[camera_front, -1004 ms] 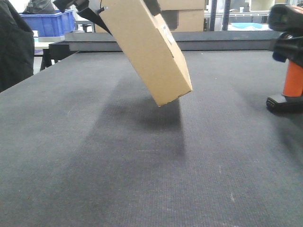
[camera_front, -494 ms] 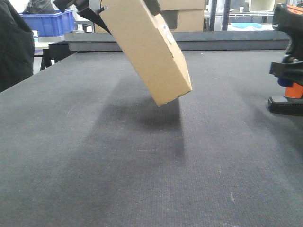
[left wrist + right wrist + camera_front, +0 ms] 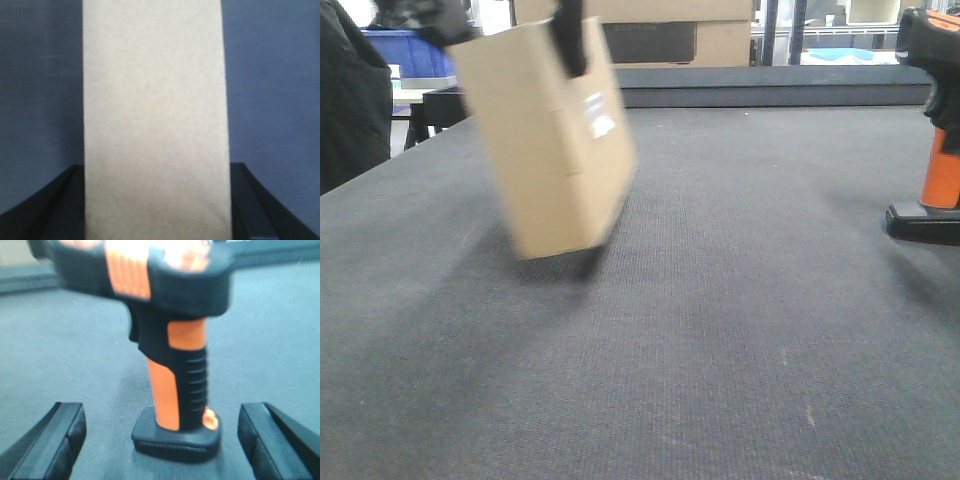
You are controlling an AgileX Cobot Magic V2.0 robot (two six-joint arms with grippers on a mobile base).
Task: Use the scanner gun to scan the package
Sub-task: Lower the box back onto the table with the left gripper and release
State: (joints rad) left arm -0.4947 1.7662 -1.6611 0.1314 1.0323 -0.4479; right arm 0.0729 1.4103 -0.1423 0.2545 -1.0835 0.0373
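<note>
Gripped by the left hand (image 3: 155,210), the package (image 3: 550,150) is hung just above the table (image 3: 720,350), label outward. The scanner gun (image 3: 175,370) stands upright in front of the right hand's (image 3: 165,440) wide-spread fingers, ungrasped.

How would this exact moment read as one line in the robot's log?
left gripper: shut on package, held above table | right gripper: open, backed away from standing scanner gun
</note>
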